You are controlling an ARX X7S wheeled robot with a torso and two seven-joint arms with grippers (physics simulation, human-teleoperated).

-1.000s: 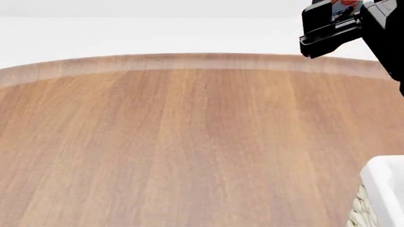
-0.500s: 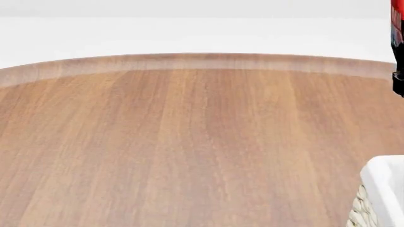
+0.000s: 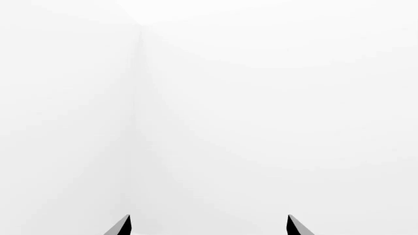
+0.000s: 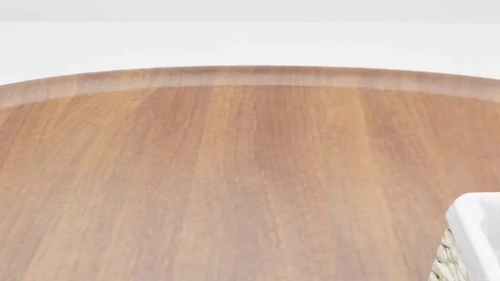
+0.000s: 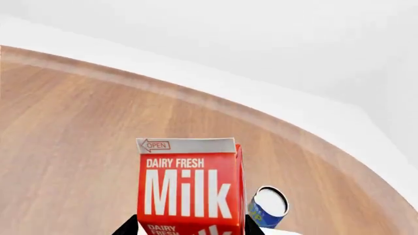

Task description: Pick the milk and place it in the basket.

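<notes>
The right gripper is clamped on the milk, its two dark fingertips showing at either side of the carton's lower part. The left gripper has its fingertips spread wide, with nothing between them. Neither arm appears in the head view.

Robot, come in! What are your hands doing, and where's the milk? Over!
Right hand shut on the milk, above the table. Left hand open, empty. Basket at head view's lower right corner. Blue-and-white can sits beyond the milk.

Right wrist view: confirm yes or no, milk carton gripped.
Yes, the milk carton sits between the right gripper fingertips, raised above the wooden table.
</notes>
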